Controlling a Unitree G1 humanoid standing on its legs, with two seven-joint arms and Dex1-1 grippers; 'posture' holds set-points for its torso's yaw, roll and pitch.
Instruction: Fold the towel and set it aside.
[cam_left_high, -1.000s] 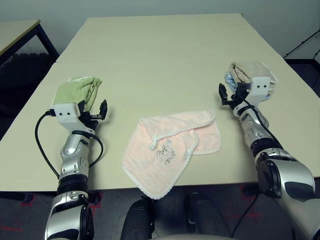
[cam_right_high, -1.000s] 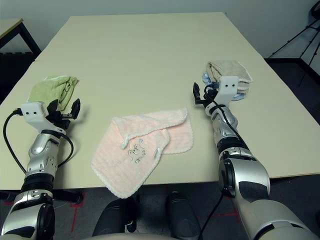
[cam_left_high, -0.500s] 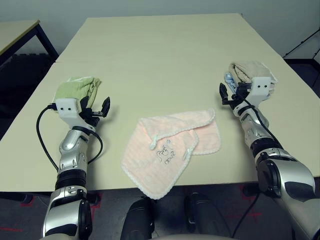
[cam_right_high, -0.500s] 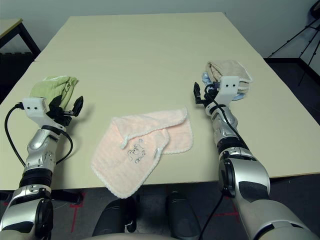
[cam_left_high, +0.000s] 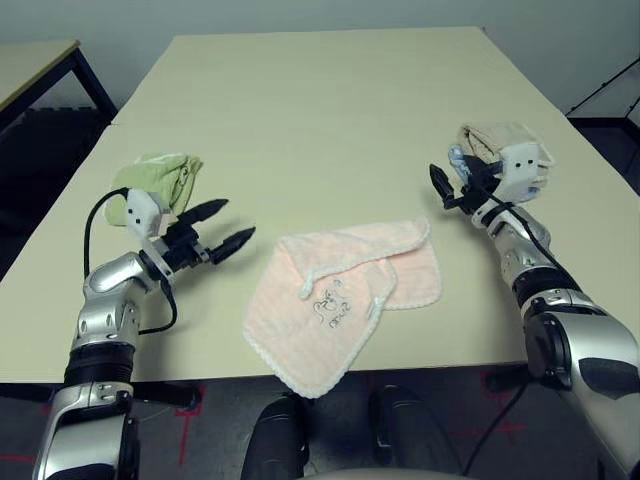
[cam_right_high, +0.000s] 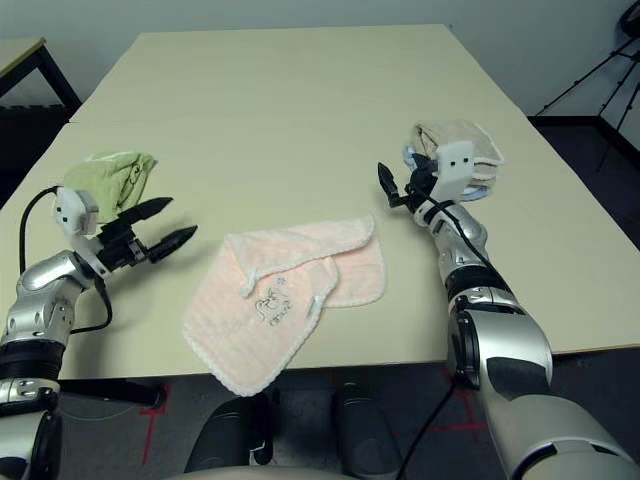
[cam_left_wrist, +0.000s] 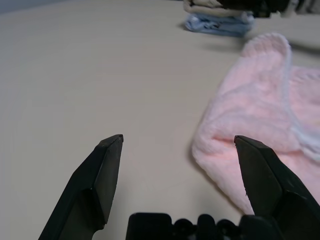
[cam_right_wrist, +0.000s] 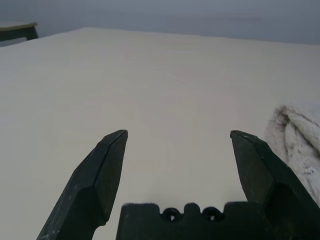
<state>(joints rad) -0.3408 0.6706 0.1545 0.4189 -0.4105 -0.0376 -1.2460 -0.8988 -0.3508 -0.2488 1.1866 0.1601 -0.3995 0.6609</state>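
The pale pink towel (cam_left_high: 340, 300) lies crumpled near the table's front edge. One flap is folded over, its dark motif faces up, and its lowest corner hangs just past the edge. My left gripper (cam_left_high: 232, 222) is open a short way to the left of the towel, fingers pointing at it. The left wrist view has the towel's near edge (cam_left_wrist: 250, 115) just beyond the right finger of the left gripper (cam_left_wrist: 178, 140). My right gripper (cam_left_high: 440, 187) stands open above the table, beyond the towel's far right corner, with nothing between the fingers (cam_right_wrist: 112, 165).
A light green towel (cam_left_high: 160, 178) lies bunched behind my left arm. A beige towel on a blue one (cam_left_high: 500, 145) sits behind my right gripper. The cream table (cam_left_high: 320, 110) stretches far back. A second table (cam_left_high: 30, 60) stands at the far left.
My left gripper has swung round and moved right toward the pink towel, its fingers now pointing at it. The right gripper has tilted slightly. The towel has not moved.
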